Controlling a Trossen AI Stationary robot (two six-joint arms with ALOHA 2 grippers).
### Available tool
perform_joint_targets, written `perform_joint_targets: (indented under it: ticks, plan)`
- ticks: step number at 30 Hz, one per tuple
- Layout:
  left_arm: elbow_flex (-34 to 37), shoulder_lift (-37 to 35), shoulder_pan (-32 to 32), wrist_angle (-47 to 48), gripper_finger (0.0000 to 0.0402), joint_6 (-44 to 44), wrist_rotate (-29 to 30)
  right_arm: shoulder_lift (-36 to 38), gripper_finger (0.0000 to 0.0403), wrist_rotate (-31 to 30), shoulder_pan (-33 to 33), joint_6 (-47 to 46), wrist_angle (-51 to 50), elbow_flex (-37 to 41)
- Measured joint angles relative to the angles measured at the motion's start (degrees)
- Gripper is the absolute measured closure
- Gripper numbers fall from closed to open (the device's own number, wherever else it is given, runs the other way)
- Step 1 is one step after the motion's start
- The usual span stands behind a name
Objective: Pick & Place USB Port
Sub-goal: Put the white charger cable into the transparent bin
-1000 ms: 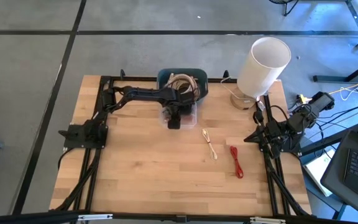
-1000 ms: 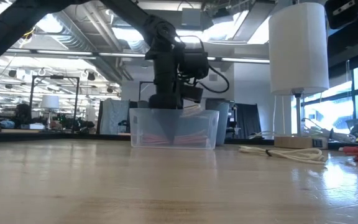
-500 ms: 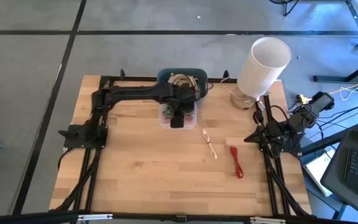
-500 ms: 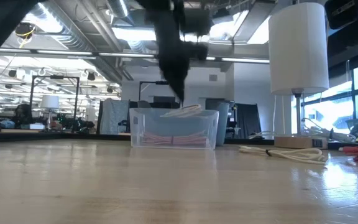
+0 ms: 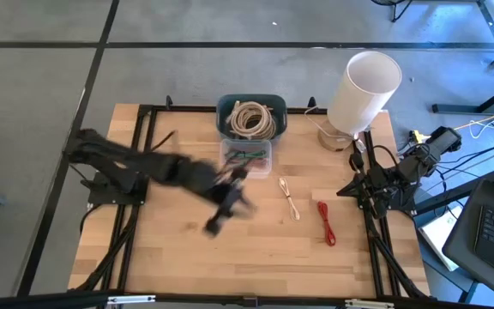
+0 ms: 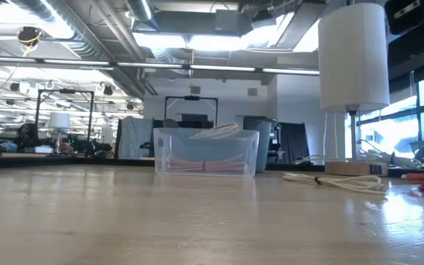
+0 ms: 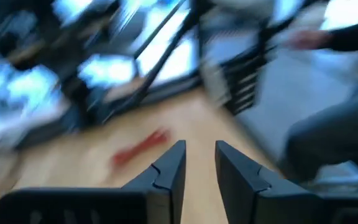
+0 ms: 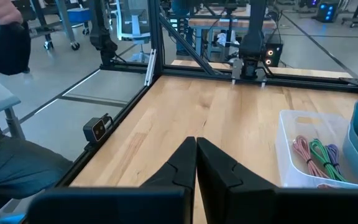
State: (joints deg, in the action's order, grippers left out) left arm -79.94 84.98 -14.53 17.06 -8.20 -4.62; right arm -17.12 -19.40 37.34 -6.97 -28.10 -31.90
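USB cables and my left gripper: my left gripper (image 5: 214,223) is a blur over the middle of the table (image 5: 187,266), fingers a little apart, pinching nothing.
Close by: white cable (image 5: 290,199), then red cable (image 5: 326,223), both flat on the wood.
Farther back: clear bin (image 5: 245,154) with pink and green cables, touching the blue bin (image 5: 251,116) with a coil.
My right gripper (image 5: 350,190): at the right edge, fingers pressed together.

- Pale, light-brown wooden table (image 5: 187,266), with a black metal frame.
- Teal-blue bin (image 5: 251,105) holding a coil of cream cable (image 5: 251,118).
- Clear plastic box (image 5: 247,154) with pink and green cables.
- White lamp (image 5: 364,81) shade.
- Red cable (image 5: 326,223) beside a cream cable (image 5: 291,199).
- Both arms are black.
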Motion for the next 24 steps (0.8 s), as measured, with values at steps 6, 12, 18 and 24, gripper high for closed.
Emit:
perform_joint_targets:
  ticks: [6,12,18,24]
  plan:
    - [24.0,-16.0,-15.3,-22.8,0.0346,0.0,16.0,0.0,0.0386,0.0,0.0,0.0,0.0,0.0]
    - [45.8,-30.2,-20.9,-40.1,0.0366,2.9,28.7,0.0,0.0386,0.0,0.0,0.0,0.0,0.0]
    - [57.1,-45.2,-16.7,-43.9,0.0378,3.5,26.9,0.0,0.0386,0.0,0.0,-2.4,0.7,0.0]
    - [62.0,-53.9,-13.2,-39.8,0.0384,0.6,27.0,0.0,0.0386,0.0,0.0,-3.4,5.8,0.0]
